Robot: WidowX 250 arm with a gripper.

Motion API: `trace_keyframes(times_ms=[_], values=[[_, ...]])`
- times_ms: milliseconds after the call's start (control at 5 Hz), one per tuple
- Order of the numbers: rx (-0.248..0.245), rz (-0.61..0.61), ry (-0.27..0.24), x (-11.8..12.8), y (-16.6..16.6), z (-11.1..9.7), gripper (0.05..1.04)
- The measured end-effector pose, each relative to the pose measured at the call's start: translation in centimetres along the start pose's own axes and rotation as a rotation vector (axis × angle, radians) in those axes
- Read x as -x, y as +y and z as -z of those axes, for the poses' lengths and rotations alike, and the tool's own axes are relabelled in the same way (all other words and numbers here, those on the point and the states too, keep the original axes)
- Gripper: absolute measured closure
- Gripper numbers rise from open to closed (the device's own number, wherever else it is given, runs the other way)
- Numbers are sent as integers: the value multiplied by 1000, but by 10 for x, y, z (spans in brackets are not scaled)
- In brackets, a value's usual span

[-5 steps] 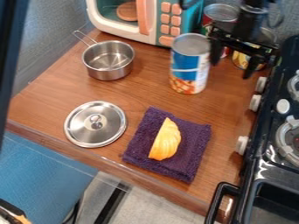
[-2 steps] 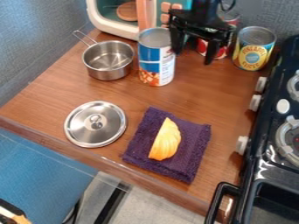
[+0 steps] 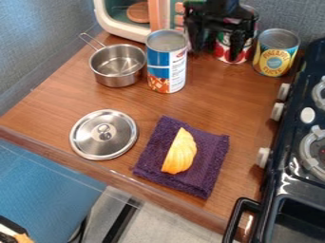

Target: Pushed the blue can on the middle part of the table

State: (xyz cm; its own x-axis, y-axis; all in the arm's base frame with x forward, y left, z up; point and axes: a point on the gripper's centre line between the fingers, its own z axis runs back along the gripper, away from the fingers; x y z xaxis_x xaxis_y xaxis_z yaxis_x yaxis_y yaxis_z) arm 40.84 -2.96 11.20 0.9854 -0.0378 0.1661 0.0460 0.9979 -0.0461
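Standing upright on the worktop (image 3: 234, 107), the blue can (image 3: 166, 64) is just beside the metal pot (image 3: 117, 71), in the upper part of the view. The black gripper (image 3: 215, 55) is near this can, on the right of it in the view. Its jaws are apart and they grip nothing; whether they touch the can, I cannot tell.

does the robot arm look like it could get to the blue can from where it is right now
Probably yes: the claw hangs just to the right of the blue can in the picture, and nothing appears to stand between them.
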Motion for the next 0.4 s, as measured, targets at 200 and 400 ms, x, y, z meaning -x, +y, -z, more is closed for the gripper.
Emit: trace_keyframes(times_ms=[200,400], values=[[39,9,-29,1,-8,-24,84],[47,-12,-53,3,-3,-43,83]])
